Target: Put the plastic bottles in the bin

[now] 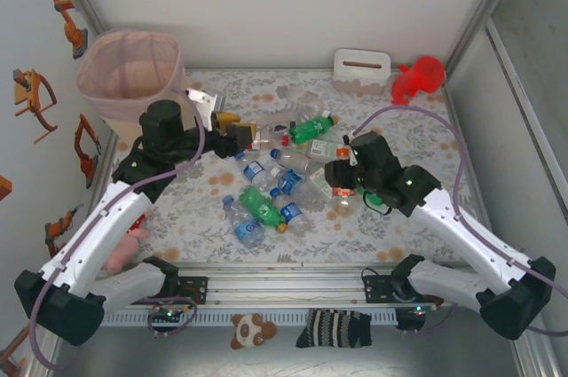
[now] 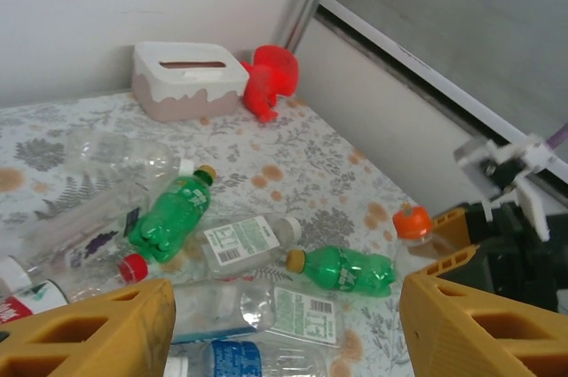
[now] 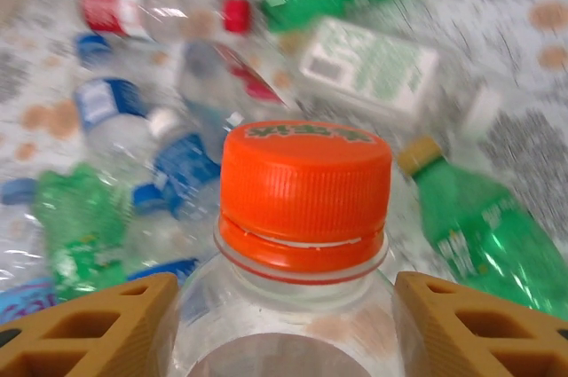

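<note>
Where a floral-printed cloth (image 1: pixel 195 217) covers the table, smooth white panels in aluminium framing enclose it at the back and sides. The bin (image 1: pixel 115 109), a beige round-cornered wastebasket lined with a translucent pink bag, stands in the far left corner. A low white tissue box (image 1: pixel 361 71) with a slotted top sits against the back wall, and a glossy red toy figure (image 1: pixel 417 78) stands just beside it.

The plastic bottles (image 1: pixel 266 204) lie scattered on their sides at mid-table, well apart from the bin: crinkled clear ones with blue labels, green ones, and ones with white or red labels. The left gripper (image 2: pixel 286 293) hovers over the far-left side of the heap, its ribbed yellow fingers (image 2: pixel 98 324) spread wide and gripping nothing. The right gripper (image 3: pixel 284 284) pinches the orange-capped bottle (image 3: pixel 304 186) upright by its clear shoulders. The cap is ridged around its edge.
</note>
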{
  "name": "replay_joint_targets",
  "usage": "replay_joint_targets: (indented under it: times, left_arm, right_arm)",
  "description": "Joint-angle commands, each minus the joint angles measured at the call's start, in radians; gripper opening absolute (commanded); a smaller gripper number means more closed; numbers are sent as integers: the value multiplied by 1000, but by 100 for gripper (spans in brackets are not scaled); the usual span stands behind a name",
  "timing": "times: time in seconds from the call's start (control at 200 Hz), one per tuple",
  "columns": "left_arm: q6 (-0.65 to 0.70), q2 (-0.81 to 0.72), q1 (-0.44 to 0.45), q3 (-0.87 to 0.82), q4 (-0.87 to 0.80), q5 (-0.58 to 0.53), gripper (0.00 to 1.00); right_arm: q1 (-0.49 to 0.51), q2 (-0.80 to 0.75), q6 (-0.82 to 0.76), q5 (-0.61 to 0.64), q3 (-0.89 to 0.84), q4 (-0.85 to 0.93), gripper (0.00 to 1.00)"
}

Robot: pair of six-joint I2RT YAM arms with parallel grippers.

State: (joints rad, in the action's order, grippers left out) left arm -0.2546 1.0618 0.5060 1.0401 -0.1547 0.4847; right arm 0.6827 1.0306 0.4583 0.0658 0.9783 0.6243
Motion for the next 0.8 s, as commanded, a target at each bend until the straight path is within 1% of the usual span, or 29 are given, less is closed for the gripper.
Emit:
replay_joint_targets:
  times: [0.0, 0.2, 0.371, 0.496, 0.641, 0.796]
  left_arm:
    - [-3, -5, 29, -38, 113, 72, 68]
    - [52, -9, 119, -51, 222, 124, 70]
    - [109, -8, 187, -36, 278, 168, 75]
    - [120, 3, 211, -28, 325, 174, 79]
    - [126, 20, 229, -11, 372, 240, 82]
    - [126, 37, 256, 15, 400, 282, 82]
  right_arm:
    - [-5, -38, -97, -101, 45, -184, 59]
    - [-5, -57, -176, -272, 92, -377, 58]
    - [-5, -26, -237, -387, 143, -508, 56]
    - [-5, 2, -235, -493, 189, -586, 56]
    - [-3, 28, -208, -604, 226, -667, 56]
    - [-3, 37, -180, -677, 240, -731, 55]
